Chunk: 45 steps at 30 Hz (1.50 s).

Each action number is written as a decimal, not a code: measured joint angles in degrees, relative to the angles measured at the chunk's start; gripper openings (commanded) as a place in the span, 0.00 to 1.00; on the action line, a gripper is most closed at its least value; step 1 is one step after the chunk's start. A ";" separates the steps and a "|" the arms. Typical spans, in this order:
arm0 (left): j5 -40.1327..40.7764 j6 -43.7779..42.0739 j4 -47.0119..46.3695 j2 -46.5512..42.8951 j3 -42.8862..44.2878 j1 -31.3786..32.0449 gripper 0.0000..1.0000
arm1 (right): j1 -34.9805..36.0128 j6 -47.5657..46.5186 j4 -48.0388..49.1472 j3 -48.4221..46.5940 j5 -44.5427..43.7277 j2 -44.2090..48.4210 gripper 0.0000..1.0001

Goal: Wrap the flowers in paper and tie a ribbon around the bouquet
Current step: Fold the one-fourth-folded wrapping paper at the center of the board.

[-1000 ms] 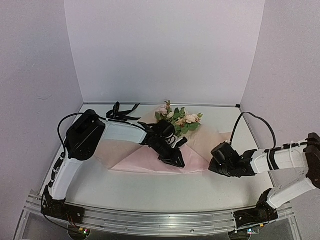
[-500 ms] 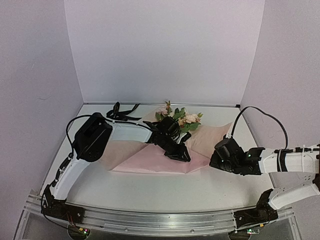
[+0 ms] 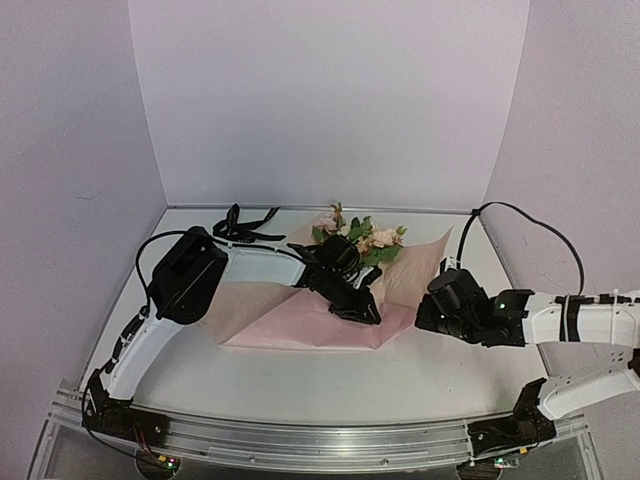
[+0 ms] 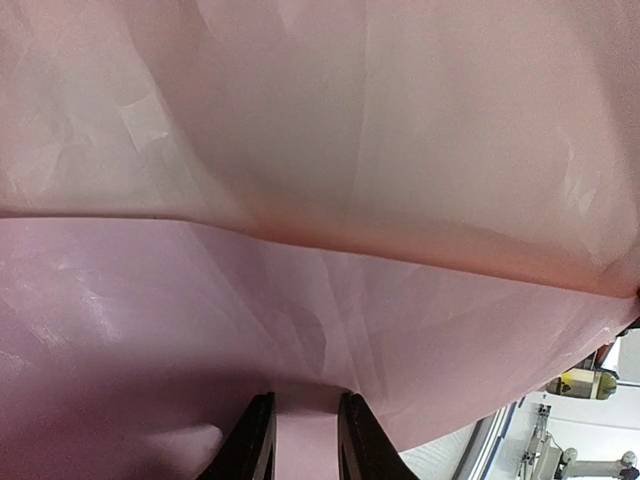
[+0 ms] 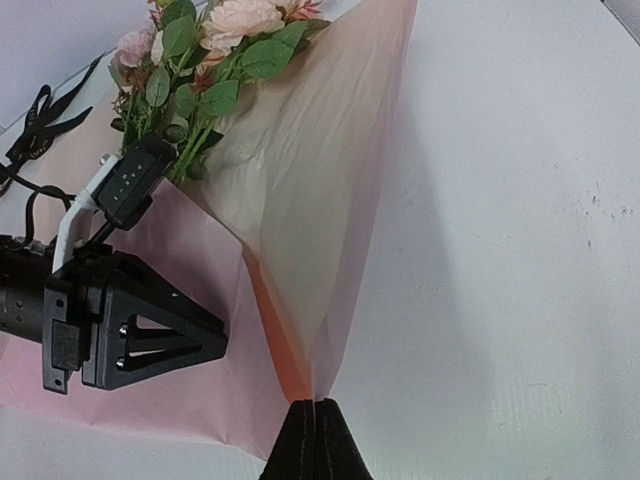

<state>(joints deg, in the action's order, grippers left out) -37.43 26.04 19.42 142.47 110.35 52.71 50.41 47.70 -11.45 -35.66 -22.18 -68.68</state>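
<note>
The paper (image 3: 290,325) lies in the middle of the surface (image 3: 300,375), with the flowers (image 3: 362,240) on its far part. The right jaws are closed on its raised right corner. The left jaws sit slightly apart on the paper's middle; I cannot tell whether they grip it.

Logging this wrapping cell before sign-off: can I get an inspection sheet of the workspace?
Surface: white table, faint marks.
Job's things: pink paper spread out, right side raised; flowers on it; ribbon at back left.
Clutter: nothing seen.
Grippers: right gripper shut on the paper's corner; left gripper on the paper, fingers slightly apart, grip unclear.
Cables: black cables loop off both arms.
Surroundings: plain walls, metal rail in front.
</note>
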 measured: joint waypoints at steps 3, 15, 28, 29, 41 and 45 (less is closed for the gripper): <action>-0.18 -0.02 0.02 0.00 0.00 -0.07 0.23 | 0.34 -1.58 -0.21 -1.46 1.19 -0.40 0.02; -1.96 -0.10 -0.52 -0.11 -0.33 -1.03 0.23 | 0.79 -8.11 -1.23 -7.64 8.32 -2.01 0.03; -6.20 -1.32 -1.43 -16.14 -15.66 -4.21 0.26 | -0.74 -11.80 -3.01 -13.64 15.38 -10.53 0.03; -6.44 -1.06 -2.19 -19.15 -18.40 -4.86 0.26 | -0.75 -11.80 -3.25 -14.22 15.59 -11.04 0.02; -7.10 -0.74 -2.39 -37.96 -49.86 -13.22 0.11 | -0.78 -11.71 -5.65 -21.23 18.77 -18.16 0.02; -5.43 -0.65 -2.65 -33.54 -50.37 -12.36 0.07 | -0.78 -11.67 -6.00 -23.48 20.57 -20.72 0.01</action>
<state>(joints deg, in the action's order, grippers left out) -42.86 25.40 16.77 108.94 59.98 40.35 49.63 36.04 -17.45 -59.15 -1.60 -89.40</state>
